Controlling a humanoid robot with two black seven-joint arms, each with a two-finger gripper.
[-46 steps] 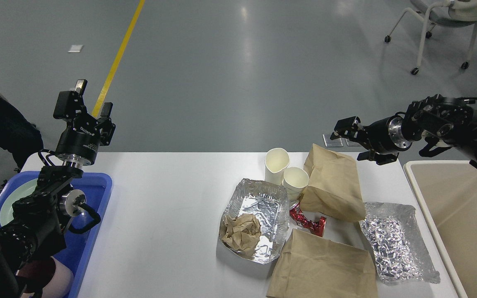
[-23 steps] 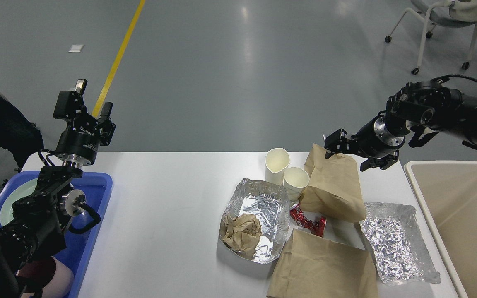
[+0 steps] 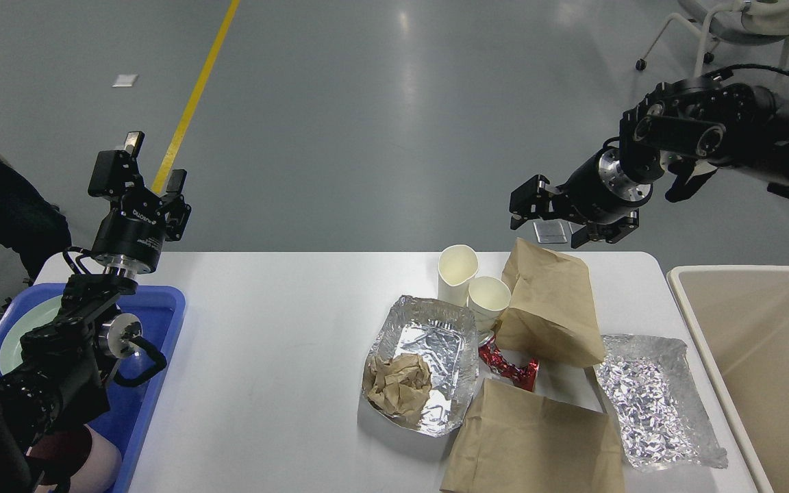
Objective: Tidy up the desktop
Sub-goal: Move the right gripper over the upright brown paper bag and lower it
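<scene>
White and matte, the big rounded-corner desktop [image 3: 278,329] fills the lower middle of the frame, cluttered at right with crinkled foil trays [image 3: 425,363], creased brown paper bags [image 3: 552,308] and two paper cups [image 3: 473,284]. At upper right the right gripper [image 3: 548,216] hovers above them, fingers spread, empty. A careless descent could topple the light cups. At left, the left gripper [image 3: 142,164] points up, fingers parted.

bench [image 3: 285,329]: white
tray [image 3: 165,322]: blue
bin [image 3: 764,342]: beige
bags [image 3: 552,308]: brown
cups [image 3: 457,270]: cream
wrapper [image 3: 507,368]: red
foil trays [image 3: 429,335]: silver
</scene>
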